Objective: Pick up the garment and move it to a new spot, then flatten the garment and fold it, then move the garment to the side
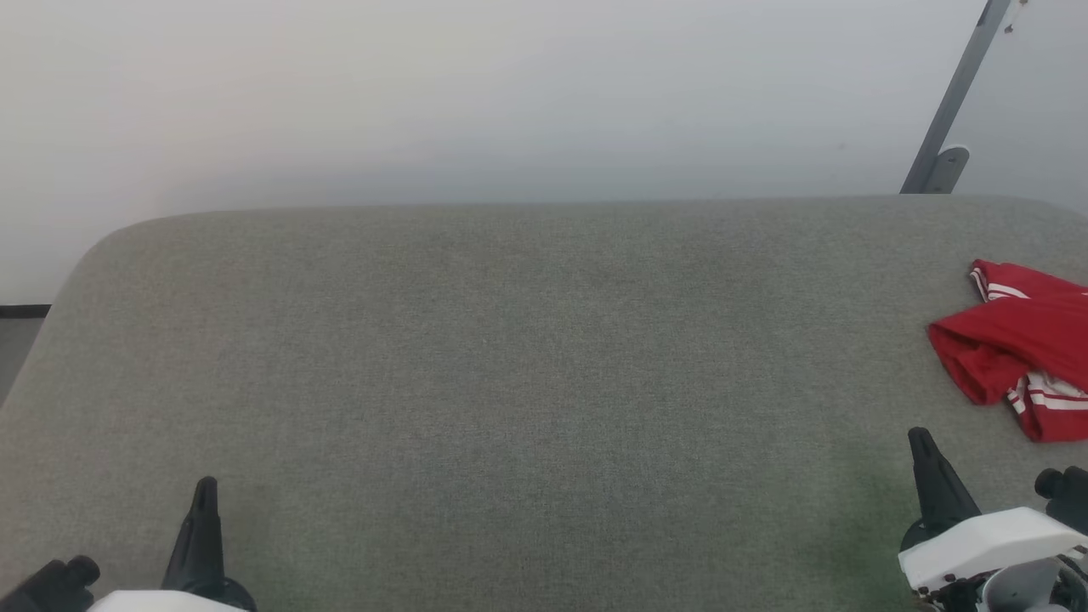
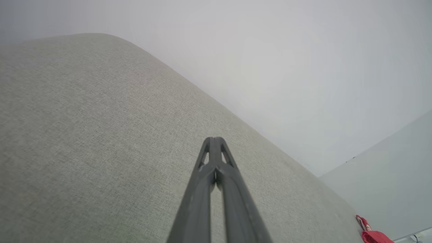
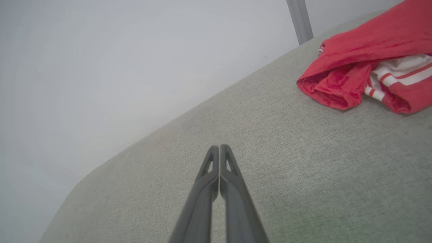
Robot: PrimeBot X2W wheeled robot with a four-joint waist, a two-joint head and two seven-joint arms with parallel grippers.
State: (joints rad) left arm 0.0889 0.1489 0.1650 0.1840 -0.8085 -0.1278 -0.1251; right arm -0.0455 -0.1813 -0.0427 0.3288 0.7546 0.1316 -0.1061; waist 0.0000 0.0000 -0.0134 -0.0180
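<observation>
We hold our left gripper [image 1: 205, 486] and right gripper [image 1: 920, 437] over the near edge of the rounded grey woven-fabric pad [image 1: 510, 357], well apart from each other. The crumpled red-and-white striped soft garment [image 1: 1011, 340] lies on the pad near the right jaws, ahead of them and to their right, and far to the right of the left jaws. Behind the pad, beyond the garment, a slanted grey metal post [image 1: 956, 93] stands before the pale wall [image 1: 425, 102].
</observation>
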